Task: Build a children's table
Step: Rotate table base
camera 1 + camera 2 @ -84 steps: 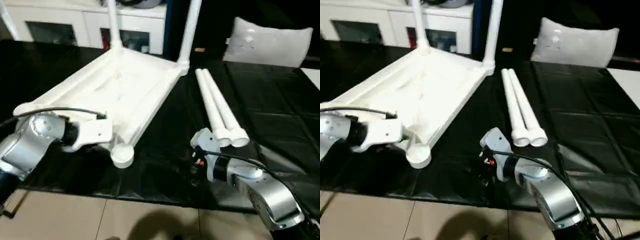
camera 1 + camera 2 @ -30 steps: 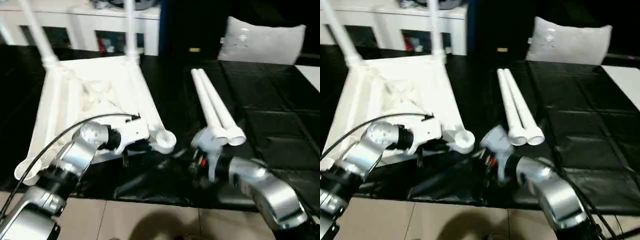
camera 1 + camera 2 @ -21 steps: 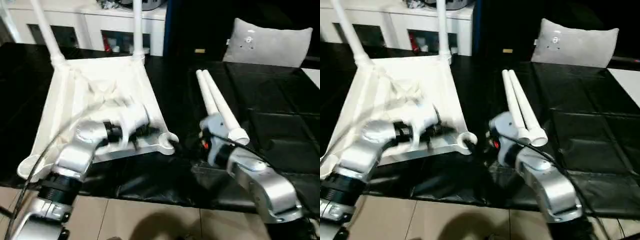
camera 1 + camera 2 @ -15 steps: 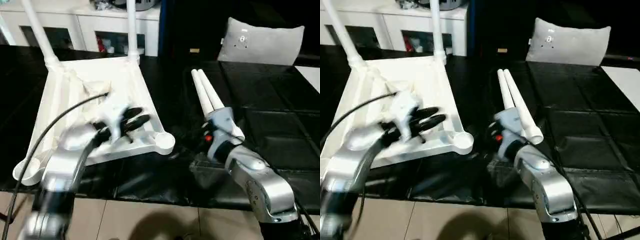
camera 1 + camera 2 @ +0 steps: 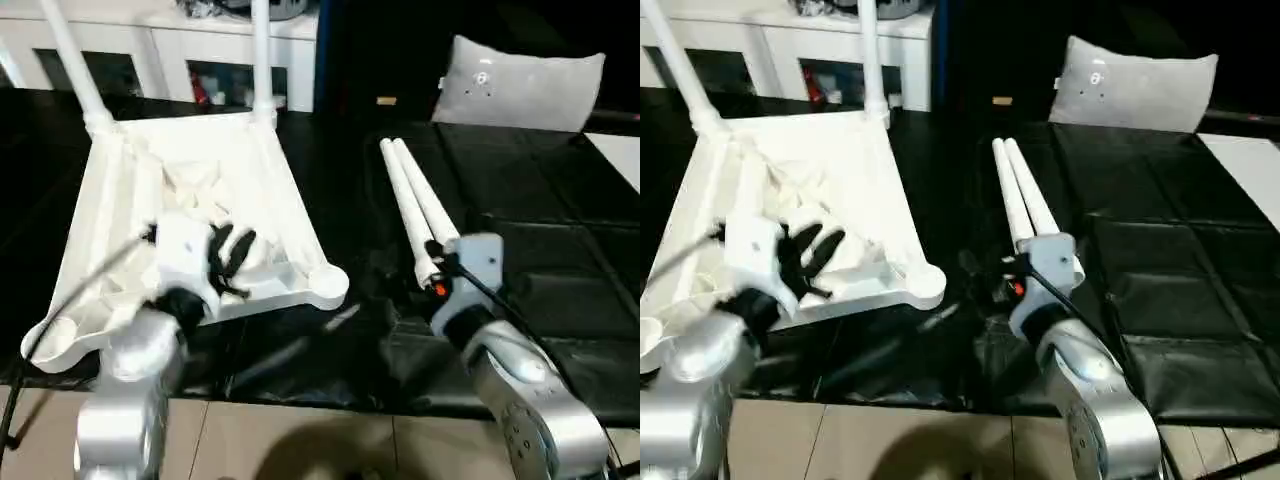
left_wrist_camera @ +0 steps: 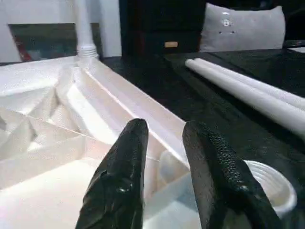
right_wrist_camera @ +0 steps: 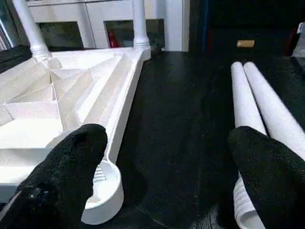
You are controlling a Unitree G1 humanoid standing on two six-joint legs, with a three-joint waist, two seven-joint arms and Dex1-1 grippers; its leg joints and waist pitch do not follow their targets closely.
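My left gripper [image 5: 232, 255] hovers slightly parted over the upturned table top [image 5: 120, 215]; my right gripper [image 7: 162, 181] gapes wide, empty, by two loose legs [image 5: 415, 210].

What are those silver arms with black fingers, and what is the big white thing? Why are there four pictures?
The silver arms belong to a robot that is building a small table for children. Two pictures come from cameras in its head, looking down over its arms. The other two come from cameras on its wrists, looking out along its black fingers.

The big white thing is the table top, lying upside down on a black surface. Two legs already stand up in its far corners. Two more legs lie side by side next to it, waiting. The near corner has a round socket with no leg in it yet.

The left gripper hangs over the table top, fingers a little apart. The right gripper, by the loose legs, is wide open. Neither holds anything.
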